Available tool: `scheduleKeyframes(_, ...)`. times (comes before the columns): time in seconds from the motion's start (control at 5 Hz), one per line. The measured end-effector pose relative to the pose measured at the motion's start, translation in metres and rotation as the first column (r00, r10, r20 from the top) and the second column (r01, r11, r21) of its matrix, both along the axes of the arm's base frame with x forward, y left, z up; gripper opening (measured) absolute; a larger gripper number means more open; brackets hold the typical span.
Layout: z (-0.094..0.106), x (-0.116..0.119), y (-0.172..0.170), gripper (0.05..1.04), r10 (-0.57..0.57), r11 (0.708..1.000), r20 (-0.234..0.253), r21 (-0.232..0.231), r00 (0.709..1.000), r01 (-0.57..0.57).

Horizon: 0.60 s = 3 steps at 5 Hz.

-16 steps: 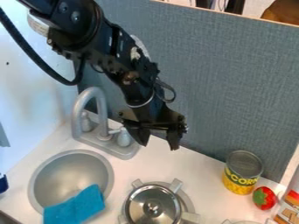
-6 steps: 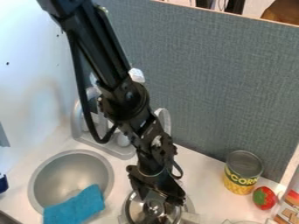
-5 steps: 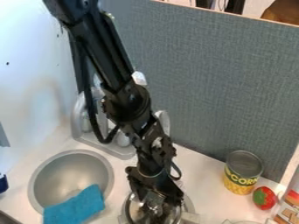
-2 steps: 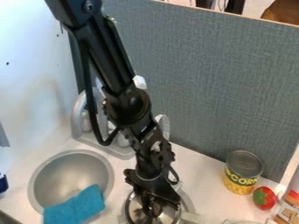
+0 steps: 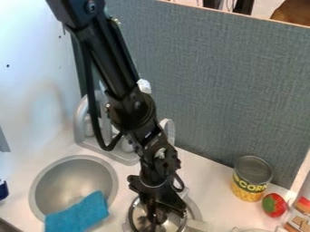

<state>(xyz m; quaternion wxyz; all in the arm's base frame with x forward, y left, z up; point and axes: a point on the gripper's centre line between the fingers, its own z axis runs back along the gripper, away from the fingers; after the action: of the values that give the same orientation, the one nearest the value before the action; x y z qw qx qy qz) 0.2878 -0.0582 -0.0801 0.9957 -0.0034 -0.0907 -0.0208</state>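
At the bottom centre of the camera view, my gripper [image 5: 157, 217] points down over the middle of a round metal lid [image 5: 140, 219]. Its fingers are close together at the lid's central knob and appear shut on it, with the knob mostly hidden behind them. The lid lies level within the grey burner ring, whose light prongs [image 5: 196, 225] show around it.
A metal sink basin [image 5: 60, 176] with a blue cloth [image 5: 79, 215] lies left, with a grey faucet [image 5: 80, 118] behind. Right are a corn can [image 5: 249, 179], a red-and-green toy [image 5: 274, 205] and a box [image 5: 299, 216]. A grey panel [image 5: 236, 81] stands behind.
From above the counter by the faucet, my gripper has come down and forward onto the lid. Its fingers have since drawn together at the knob. The other objects have stayed put.
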Motion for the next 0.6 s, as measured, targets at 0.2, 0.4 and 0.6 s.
scheduleKeyframes(0.2, 0.008, -0.002, -0.001, 0.306, 0.024, 1.0, -0.013, -0.009, 1.0, -0.024)
scheduleKeyframes(0.4, 0.045, 0.006, -0.008, 0.306, 0.049, 0.997, 0.032, -0.057, 0.998, -0.047)
scheduleKeyframes(0.6, 0.061, 0.002, -0.027, 0.306, 0.021, 0.995, 0.017, -0.102, 1.0, -0.02)
